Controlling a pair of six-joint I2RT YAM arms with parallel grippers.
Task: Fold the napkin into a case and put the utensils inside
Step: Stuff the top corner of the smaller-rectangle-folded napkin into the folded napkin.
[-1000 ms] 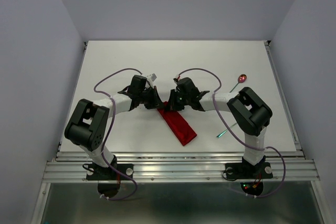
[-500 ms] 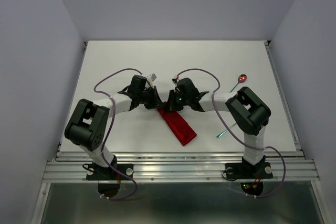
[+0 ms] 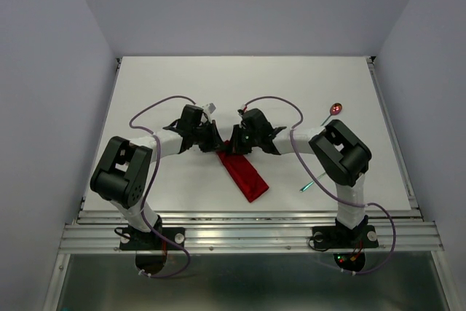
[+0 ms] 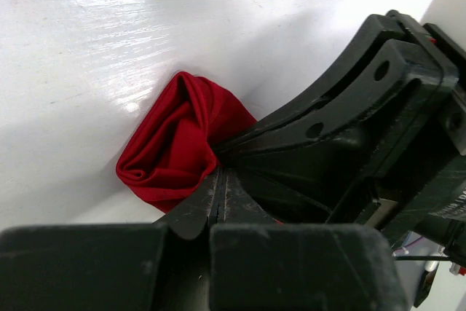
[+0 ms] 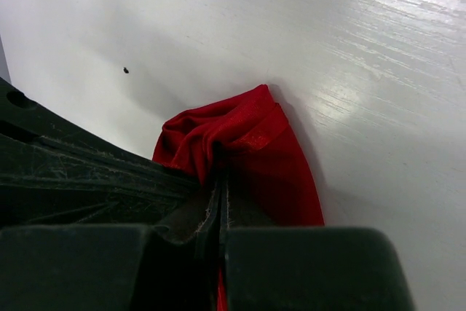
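Observation:
The red napkin (image 3: 244,175) lies folded as a narrow strip running from the table's middle toward the near right. My left gripper (image 3: 218,143) and right gripper (image 3: 233,144) meet at its far end, each shut on the bunched cloth. The left wrist view shows the gathered red end (image 4: 178,143) pinched at my fingertips, with the right gripper's black body beside it. The right wrist view shows the same end (image 5: 240,140) pinched. The spoon (image 3: 333,111) with its red-pink bowl lies at the far right. The teal-handled fork (image 3: 312,183) lies near the right arm.
The right arm's elbow (image 3: 342,152) stands between the spoon and the fork. Purple cables (image 3: 164,103) loop above both arms. The table's near edge is a metal rail (image 3: 247,220).
Both grippers have shifted slightly left while holding the napkin's far end, and the near end of the strip has drawn slightly left. The utensils have not moved.

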